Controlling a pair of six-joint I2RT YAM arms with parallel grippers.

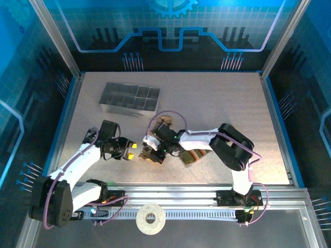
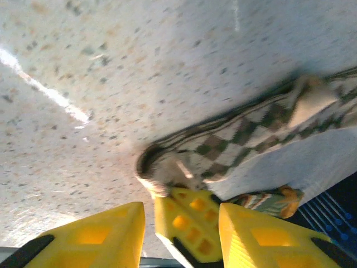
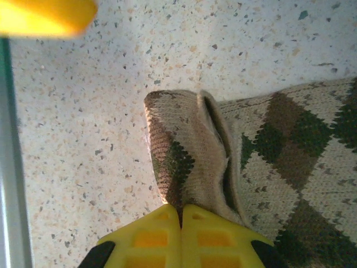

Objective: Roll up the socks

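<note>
The beige-and-brown diamond-checkered sock lies flat on the speckled table, and its folded end is lifted. My right gripper is shut on that folded end. My left gripper is open just left of it, its two yellow fingers short of the right gripper's fingers without touching the sock. The olive sock with the orange toe lies to the right, partly under the right arm. From above, the left gripper and right gripper nearly meet.
A grey compartmented tray stands at the back left of the table. A white tape roll rests on the near rail between the arm bases. Aluminium frame posts and blue walls border the table.
</note>
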